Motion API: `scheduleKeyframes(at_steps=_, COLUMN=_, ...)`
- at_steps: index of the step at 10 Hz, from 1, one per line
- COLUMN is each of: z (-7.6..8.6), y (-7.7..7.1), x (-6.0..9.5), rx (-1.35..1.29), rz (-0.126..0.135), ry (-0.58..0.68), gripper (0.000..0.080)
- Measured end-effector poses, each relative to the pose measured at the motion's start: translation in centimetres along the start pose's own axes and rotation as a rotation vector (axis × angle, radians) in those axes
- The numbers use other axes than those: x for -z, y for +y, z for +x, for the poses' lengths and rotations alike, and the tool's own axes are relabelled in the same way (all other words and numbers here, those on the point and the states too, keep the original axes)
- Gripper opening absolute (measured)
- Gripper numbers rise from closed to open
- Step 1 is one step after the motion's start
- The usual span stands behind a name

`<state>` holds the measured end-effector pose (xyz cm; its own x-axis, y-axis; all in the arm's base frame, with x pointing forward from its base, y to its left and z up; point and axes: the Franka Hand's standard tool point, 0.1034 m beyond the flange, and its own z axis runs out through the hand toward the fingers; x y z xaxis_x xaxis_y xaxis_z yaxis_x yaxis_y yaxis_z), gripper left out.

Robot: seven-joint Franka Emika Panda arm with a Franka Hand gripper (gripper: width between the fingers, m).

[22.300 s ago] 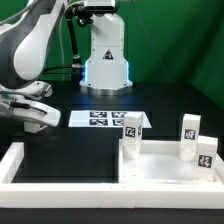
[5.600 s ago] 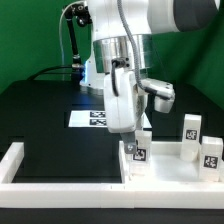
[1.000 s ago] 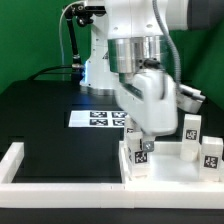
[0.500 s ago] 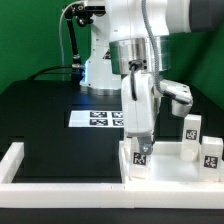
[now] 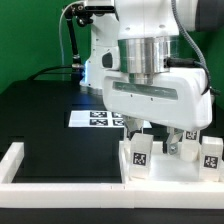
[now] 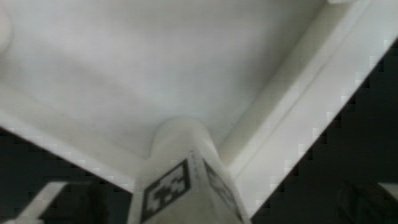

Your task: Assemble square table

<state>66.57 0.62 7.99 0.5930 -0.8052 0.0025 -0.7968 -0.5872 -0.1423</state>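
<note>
The white square panel (image 5: 168, 172) lies at the exterior view's right, inside the frame's corner. One tagged leg block (image 5: 141, 153) stands upright at its near left corner. My gripper (image 5: 155, 138) hangs low over it, broad side to the camera, with the fingers spread on either side of the block. In the wrist view the leg (image 6: 187, 178) rises between the gripper's (image 6: 214, 206) fingers with dark gaps on both sides, above the panel's surface (image 6: 143, 70). A second leg (image 5: 210, 152) stands at the far right, a third (image 5: 193, 134) is mostly hidden behind the hand. The fourth leg is out of view.
The marker board (image 5: 98, 118) lies on the black table behind the panel. Long white bars (image 5: 60, 172) frame the front and left of the work surface. The arm's base (image 5: 95, 60) stands at the back.
The hand has turned about its vertical axis over the leg, from narrow side to broad side facing the camera. The leg block stays at the panel's corner.
</note>
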Motion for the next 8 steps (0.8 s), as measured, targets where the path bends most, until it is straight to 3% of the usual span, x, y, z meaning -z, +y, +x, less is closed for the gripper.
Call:
scheduleKeyframes(at_steps=1, z=0.1, y=0.1, x=0.0, rx=0.109, rz=-0.007, ry=0.003, gripper=0.0649)
scheduleKeyframes(at_steps=2, z=0.7, y=0.4, x=0.2, rx=0.323, rz=-0.042, ry=0.013, gripper=0.0649)
scheduleKeyframes(at_steps=3, z=1.7, y=0.2, x=0.8, rx=0.516, rz=-0.048, ry=0.034, gripper=0.0649)
scheduleKeyframes(at_steps=5, z=2.0, y=0.3, x=0.7, rx=0.557, rz=-0.045, ry=0.044, gripper=0.0649)
scheduleKeyframes(at_steps=6, z=2.0, y=0.3, x=0.7, rx=0.537, rz=-0.044, ry=0.045, gripper=0.0559)
scheduleKeyframes(at_steps=7, z=2.0, y=0.3, x=0.7, rx=0.517, rz=-0.043, ry=0.045, gripper=0.0559)
scheduleKeyframes(at_steps=8, z=2.0, y=0.3, x=0.7, rx=0.450, rz=-0.042, ry=0.046, gripper=0.0363)
